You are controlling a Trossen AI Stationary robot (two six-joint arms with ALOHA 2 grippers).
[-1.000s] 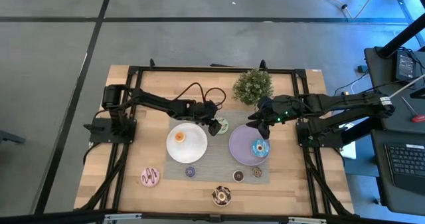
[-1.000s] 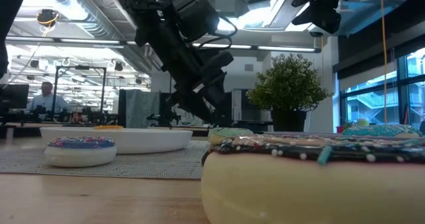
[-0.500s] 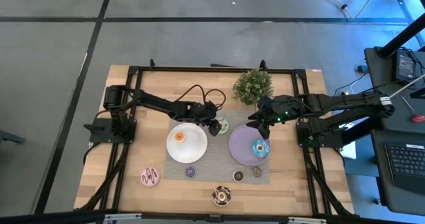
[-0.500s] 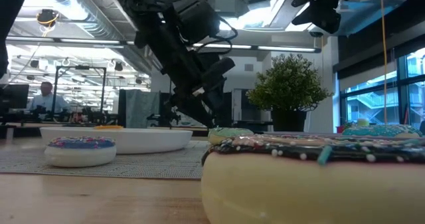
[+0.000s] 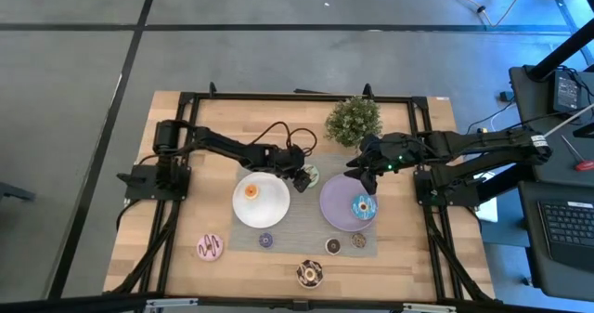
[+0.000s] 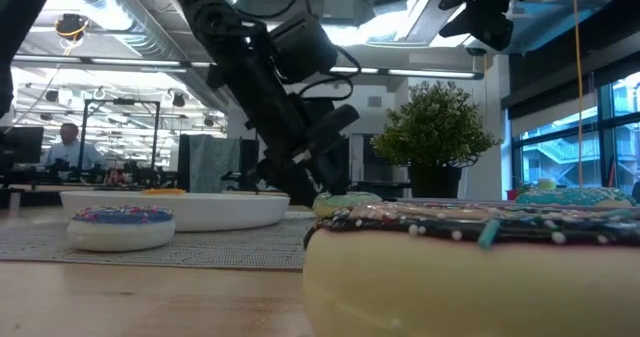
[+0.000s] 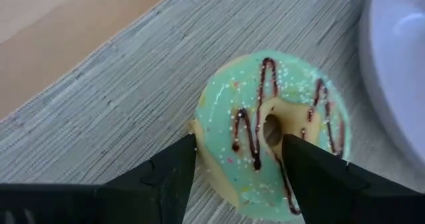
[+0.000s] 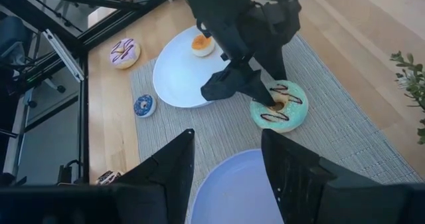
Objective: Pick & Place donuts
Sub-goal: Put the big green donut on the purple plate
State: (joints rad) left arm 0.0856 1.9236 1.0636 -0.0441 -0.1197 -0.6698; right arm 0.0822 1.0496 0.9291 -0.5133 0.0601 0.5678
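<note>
You are working at a wooden table point(image 5: 186, 211) with a grey woven mat point(image 5: 295, 222) in its middle, an open office showing beyond it in the low view. Take the mat as your landmark. A white plate point(image 5: 262, 204) is sitting on its left part and a lilac plate point(image 5: 339, 204) on its right part; a potted plant point(image 5: 354, 120) is standing just behind the mat.

Your left gripper point(image 7: 236, 167) is reaching down at the mat's back edge, between the two plates, over the green donut point(image 7: 272, 127). Its fingers are standing open, one on each side of the donut's near rim; you cannot tell whether they are touching it. The lilac plate's edge is lying just beside the donut.

Your right gripper point(image 8: 226, 159) is hanging above the lilac plate with fingers parted and nothing between them.

You are looking at eight donuts: orange point(image 5: 251, 191) on the white plate, blue point(image 5: 362, 206) on the lilac plate, purple point(image 5: 266, 241), brown point(image 5: 333, 246) and speckled point(image 5: 359, 241) along the mat's front edge, pink point(image 5: 211, 247) left of the mat, chocolate point(image 5: 309, 274) in front of it.
</note>
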